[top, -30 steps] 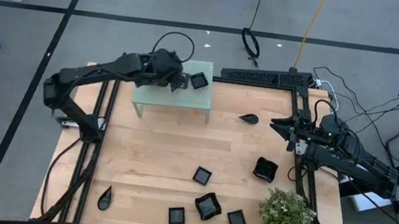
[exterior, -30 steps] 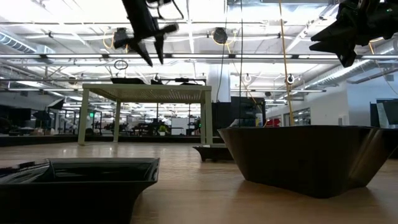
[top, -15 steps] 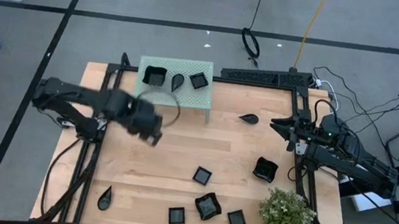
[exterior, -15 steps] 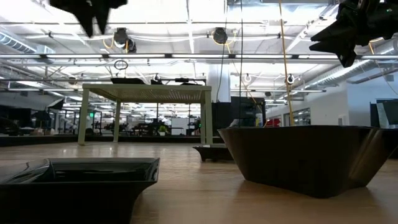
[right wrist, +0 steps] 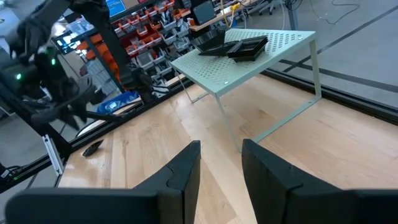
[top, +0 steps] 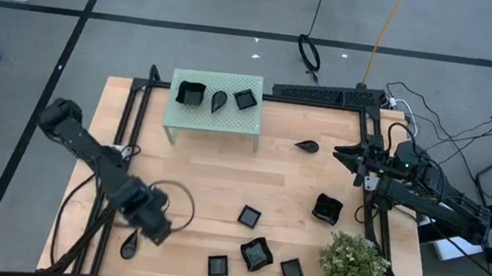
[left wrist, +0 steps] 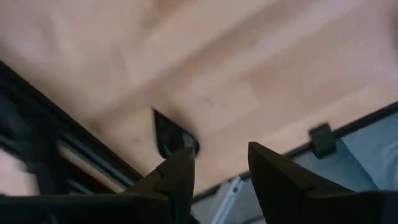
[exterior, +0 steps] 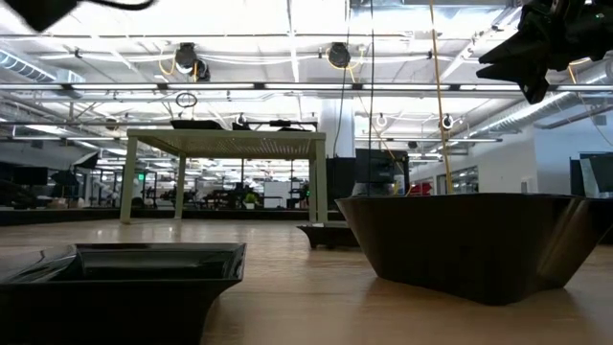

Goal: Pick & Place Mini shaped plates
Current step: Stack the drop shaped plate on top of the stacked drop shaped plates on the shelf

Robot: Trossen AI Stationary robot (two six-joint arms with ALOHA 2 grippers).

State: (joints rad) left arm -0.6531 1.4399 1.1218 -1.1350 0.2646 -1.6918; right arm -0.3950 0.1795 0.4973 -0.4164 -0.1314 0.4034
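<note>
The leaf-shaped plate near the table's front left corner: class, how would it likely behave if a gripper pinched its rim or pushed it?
The leaf-shaped plate looks glossy and rigid, so it probably keeps its shape but may slip from the fingers. It lies low and flat on the wooden table, so a push would likely slide or spin it, not tip it. The left gripper, open, hovers close by.

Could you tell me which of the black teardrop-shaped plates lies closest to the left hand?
The teardrop plate at the table's near-left corner, just beside the left hand. The other teardrops are far off: one on the green platform, one by the right hand.
</note>
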